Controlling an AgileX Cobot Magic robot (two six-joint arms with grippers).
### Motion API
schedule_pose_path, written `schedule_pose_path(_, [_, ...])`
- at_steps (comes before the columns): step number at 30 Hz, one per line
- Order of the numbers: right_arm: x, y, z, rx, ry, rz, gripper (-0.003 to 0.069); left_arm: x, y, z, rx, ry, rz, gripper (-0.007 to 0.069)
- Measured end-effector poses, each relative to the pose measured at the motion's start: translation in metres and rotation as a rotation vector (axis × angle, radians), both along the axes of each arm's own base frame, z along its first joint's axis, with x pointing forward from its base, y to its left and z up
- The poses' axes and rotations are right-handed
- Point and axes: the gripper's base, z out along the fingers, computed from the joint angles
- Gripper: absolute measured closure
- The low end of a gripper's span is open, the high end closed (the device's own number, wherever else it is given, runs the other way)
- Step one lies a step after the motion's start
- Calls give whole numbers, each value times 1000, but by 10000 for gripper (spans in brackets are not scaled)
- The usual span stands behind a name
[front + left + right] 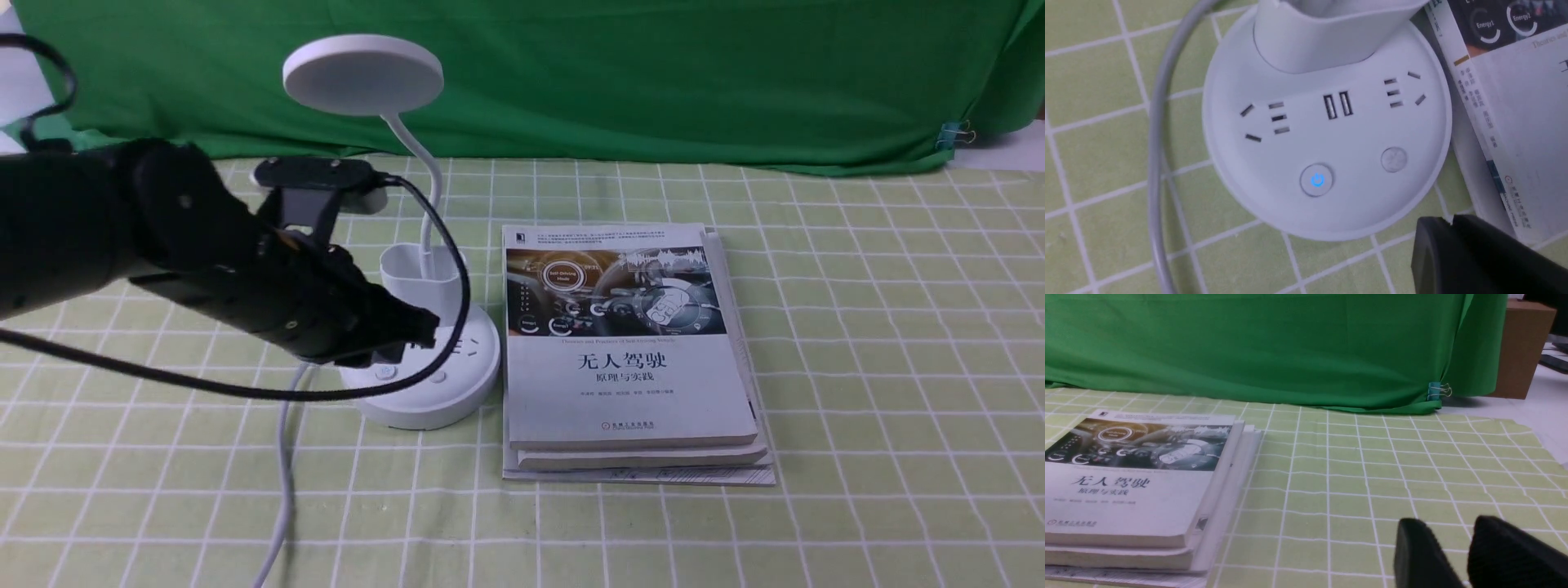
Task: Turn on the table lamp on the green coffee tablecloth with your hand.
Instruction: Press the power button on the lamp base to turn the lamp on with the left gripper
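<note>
Left gripper (pixel 1447 222), left of centre, fingers pressed together; table lamp (pixel 1327 134) rigid, light; I'd press unlit button (pixel 1393 158), not grasp.

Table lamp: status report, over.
Left gripper shut, by table lamp base. Power button glows blue. Right gripper low over tablecloth, jaws unclear. Books beside base, not blocking.

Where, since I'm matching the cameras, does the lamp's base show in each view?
Front view: lamp base left of centre, partly behind the left hand.
Left wrist view: lamp base fills the middle.
Right wrist view: not in it.
Shared landmark: the book stack, in all three.
</note>
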Motion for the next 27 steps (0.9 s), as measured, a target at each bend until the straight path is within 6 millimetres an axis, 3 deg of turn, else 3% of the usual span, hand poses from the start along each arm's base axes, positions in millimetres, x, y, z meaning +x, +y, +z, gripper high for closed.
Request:
schedule_pose_path(9, [0, 0, 0, 0, 0, 0, 414, 12, -41, -29, 213, -5, -27, 606])
schedule_pose_path(27, [0, 0, 0, 0, 0, 0, 414, 23, -49, -49, 182, -33, 23, 606])
